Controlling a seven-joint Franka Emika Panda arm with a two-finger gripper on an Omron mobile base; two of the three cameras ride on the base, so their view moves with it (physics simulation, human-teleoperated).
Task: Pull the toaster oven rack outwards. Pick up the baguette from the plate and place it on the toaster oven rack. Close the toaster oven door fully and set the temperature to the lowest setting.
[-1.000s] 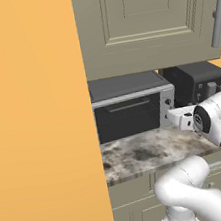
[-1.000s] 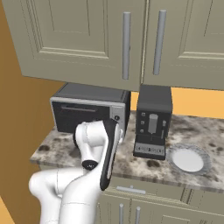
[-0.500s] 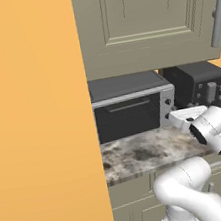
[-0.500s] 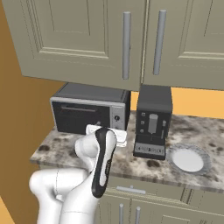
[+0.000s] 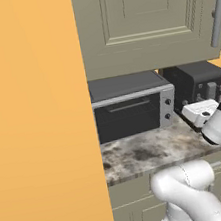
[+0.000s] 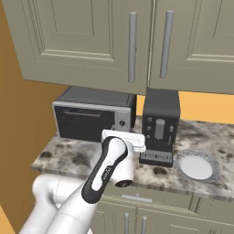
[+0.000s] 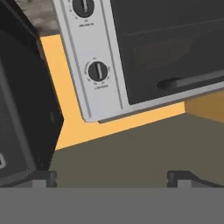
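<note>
Below olive cabinets (image 6: pixel 91 41), mottled stone counter (image 5: pixel 149 152)

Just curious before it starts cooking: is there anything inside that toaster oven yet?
The toaster oven is closed, and its dark door shows just blackness behind the glass. Whether a rack or food sits inside cannot be seen.

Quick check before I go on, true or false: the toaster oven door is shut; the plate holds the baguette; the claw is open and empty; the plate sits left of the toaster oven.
1. The toaster oven door is shut. True.
2. The plate holds the baguette. False: the plate looks bare.
3. The claw is open and empty. True.
4. The plate sits left of the toaster oven. False: it lies to the right, past the black coffee machine.
</note>
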